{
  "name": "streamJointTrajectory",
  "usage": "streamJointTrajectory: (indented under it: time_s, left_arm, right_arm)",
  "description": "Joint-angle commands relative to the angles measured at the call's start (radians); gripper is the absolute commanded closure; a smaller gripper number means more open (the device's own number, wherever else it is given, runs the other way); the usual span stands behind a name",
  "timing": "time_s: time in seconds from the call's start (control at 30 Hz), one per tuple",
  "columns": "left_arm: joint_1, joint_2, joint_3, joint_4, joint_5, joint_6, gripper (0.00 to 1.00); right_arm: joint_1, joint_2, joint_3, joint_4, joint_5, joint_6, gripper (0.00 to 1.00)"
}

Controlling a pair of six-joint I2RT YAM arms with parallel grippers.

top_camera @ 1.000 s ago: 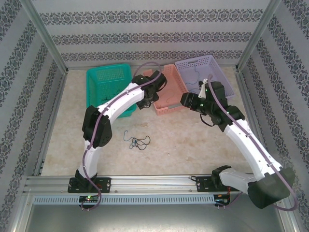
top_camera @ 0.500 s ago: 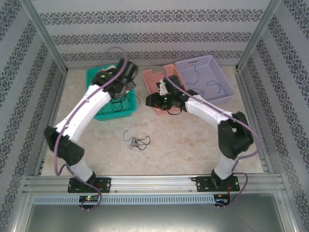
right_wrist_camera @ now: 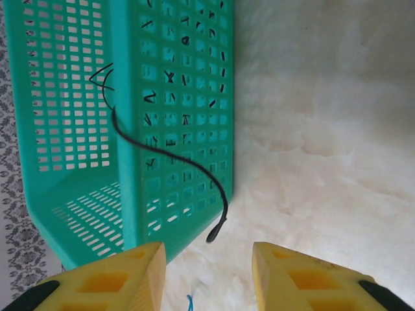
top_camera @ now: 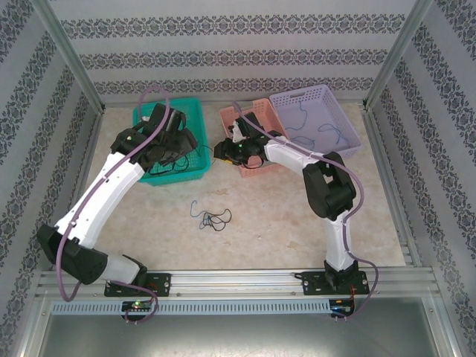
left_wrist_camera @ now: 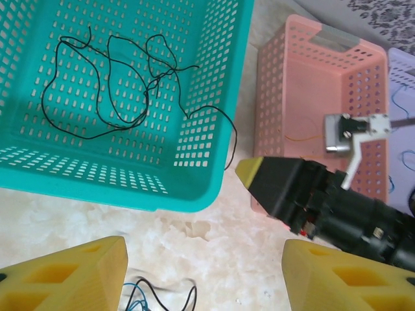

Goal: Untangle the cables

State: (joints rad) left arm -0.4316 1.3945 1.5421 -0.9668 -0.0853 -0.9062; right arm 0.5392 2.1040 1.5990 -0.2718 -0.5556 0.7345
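Observation:
A small tangle of black and blue cables [top_camera: 210, 217] lies on the table, and its top edge shows in the left wrist view [left_wrist_camera: 161, 297]. One black cable [left_wrist_camera: 110, 84] sprawls in the green basket [left_wrist_camera: 130, 184], its end [right_wrist_camera: 215, 232] hanging over the basket wall [right_wrist_camera: 185, 78]. Blue cables [top_camera: 321, 131] lie in the purple basket [top_camera: 297, 97]. My left gripper [top_camera: 182, 146] hovers over the green basket's right corner; in the left wrist view it [left_wrist_camera: 204, 278] is open and empty. My right gripper [top_camera: 222, 152] reaches left beside the pink basket [top_camera: 264, 113]; in its wrist view it [right_wrist_camera: 207, 278] is open just short of the hanging cable end.
The three baskets stand in a row along the back. The right gripper's yellow-tipped finger [left_wrist_camera: 259, 173] sits between the green and pink baskets, close to my left gripper. A thin orange wire [left_wrist_camera: 303, 138] lies in the pink basket. Metal posts and patterned walls enclose the table.
The left arm swung from the pink basket to above the green basket. The right arm swung from the purple basket leftwards across the pink basket, and its jaws narrowed.

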Motion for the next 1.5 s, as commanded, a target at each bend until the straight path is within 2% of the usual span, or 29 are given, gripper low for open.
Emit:
streamJointTrajectory:
  time_s: [0.0, 0.27, 0.63, 0.87, 1.03, 1.17, 1.33, 1.47]
  left_arm:
    - [0.005, -0.069, -0.038, 0.025, 0.018, 0.043, 0.35]
    - [0.005, -0.104, -0.054, 0.026, 0.033, 0.03, 0.35]
    - [0.005, -0.107, -0.057, 0.048, 0.05, 0.012, 0.36]
    - [0.005, -0.11, -0.056, 0.053, 0.061, 0.006, 0.38]
    - [0.005, -0.107, -0.05, 0.064, 0.073, 0.001, 0.39]
    - [0.005, -0.102, -0.041, 0.057, 0.081, 0.007, 0.39]
    - [0.005, -0.109, -0.038, 0.045, 0.078, 0.013, 0.4]
    - [0.005, -0.121, -0.043, 0.038, 0.066, 0.019, 0.41]
  right_arm:
    - [0.007, 0.032, 0.042, 0.005, 0.001, 0.022, 0.6]
    - [0.015, 0.08, 0.09, 0.021, -0.007, 0.037, 0.63]
    - [0.022, 0.117, 0.138, -0.001, 0.0, 0.046, 0.77]
    - [0.034, 0.107, 0.15, -0.078, 0.033, 0.013, 0.71]
    - [0.042, 0.105, 0.127, -0.077, 0.057, 0.012, 0.71]
    - [0.041, 0.121, 0.153, -0.057, 0.068, 0.015, 0.77]
    - [0.041, 0.1, 0.165, -0.053, 0.088, 0.015, 0.99]
    - [0.055, 0.007, 0.112, -0.081, 0.159, -0.012, 1.0]
